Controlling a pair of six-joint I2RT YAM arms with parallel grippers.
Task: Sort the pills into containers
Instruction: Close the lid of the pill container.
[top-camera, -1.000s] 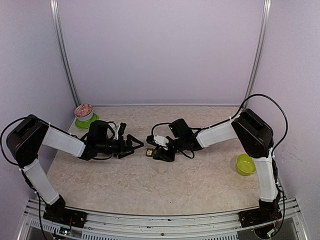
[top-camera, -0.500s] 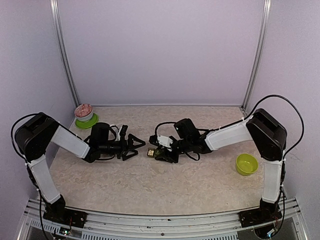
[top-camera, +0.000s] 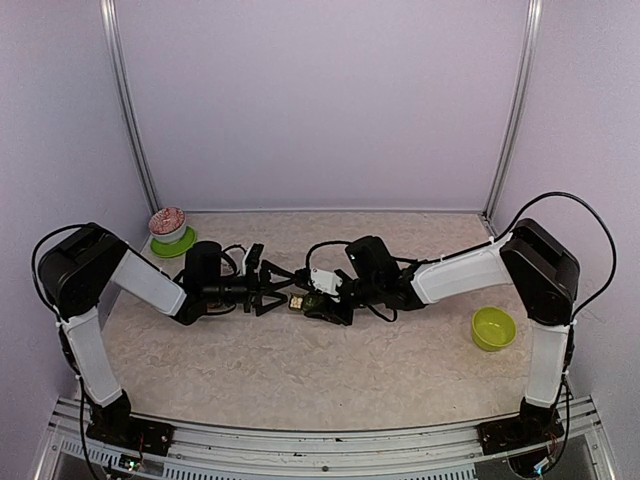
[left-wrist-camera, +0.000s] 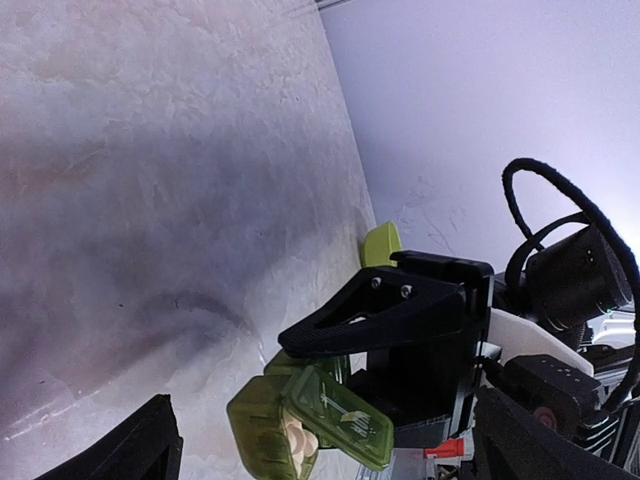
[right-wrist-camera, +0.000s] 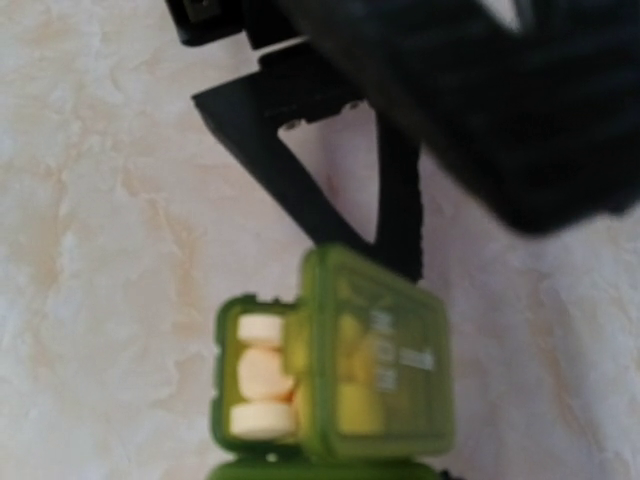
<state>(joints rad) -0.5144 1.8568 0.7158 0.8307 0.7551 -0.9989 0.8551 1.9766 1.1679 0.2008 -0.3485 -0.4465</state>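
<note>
The containers (top-camera: 300, 302), a translucent green strip, are seen near the middle of the table (top-camera: 400, 370). One end lid (right-wrist-camera: 375, 360) is raised, and three pale round pills (right-wrist-camera: 262, 375) are stacked inside. Yellowish contents, perhaps more pills, are blurred behind it.

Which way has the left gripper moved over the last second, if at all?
Yes. The left gripper went rightward in the top view, away from the red-topped cup at back left, toward the pill container.

Directly ahead of the wide-open left claw (top-camera: 278, 293), the containers (top-camera: 298, 303) and the right claw (top-camera: 315, 304) blocked passage; bare bench (top-camera: 300, 380) lay open beside both.
</note>
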